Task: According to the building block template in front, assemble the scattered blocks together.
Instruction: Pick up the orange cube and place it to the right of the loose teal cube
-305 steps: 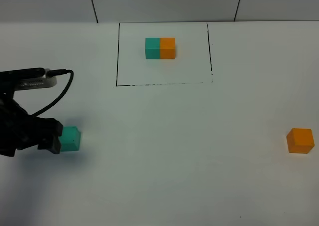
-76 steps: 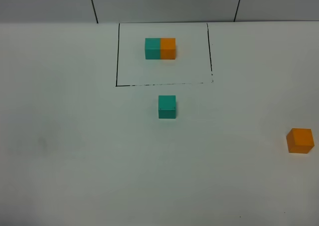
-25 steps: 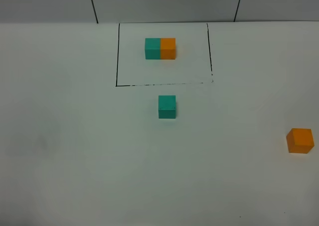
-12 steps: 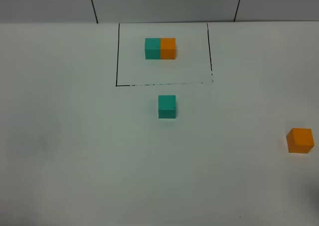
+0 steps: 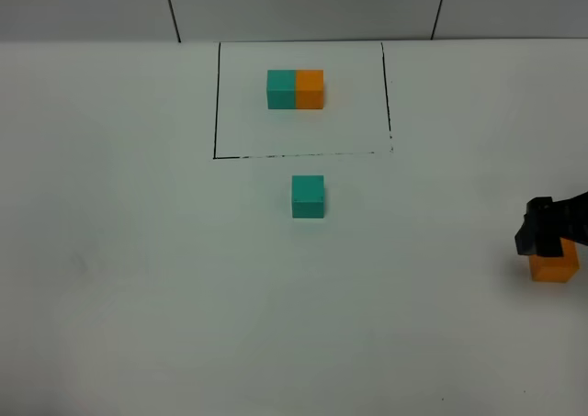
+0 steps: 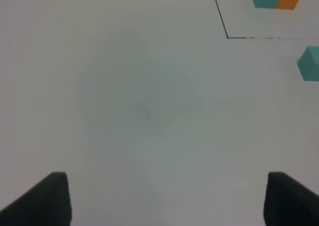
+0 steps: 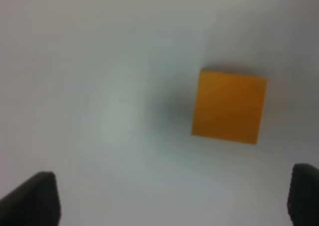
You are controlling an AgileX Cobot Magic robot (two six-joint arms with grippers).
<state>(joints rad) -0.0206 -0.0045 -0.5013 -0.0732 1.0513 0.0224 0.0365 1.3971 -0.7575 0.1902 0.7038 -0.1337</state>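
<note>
Your right fingers (image 7: 35, 198) spread wide, empty, above orange cube (image 7: 229, 106) (cube sits off-centre between them). Centre over it, square to faces, descend to desk (image 7: 99, 61), then close. Left fingers (image 6: 45, 198) wide, idle.

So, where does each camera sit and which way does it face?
Exterior high: mounted above, facing down on the white table; shows framed teal-and-orange template pair, loose teal matte cube, right pincer.
Left wrist: on left arm, facing down; open left pincer tips show.
Right wrist: on right arm, facing down onto the loose orange matte cube; right pincer tips show.
Shared: exterior and left wrist see the teal cube.
</note>
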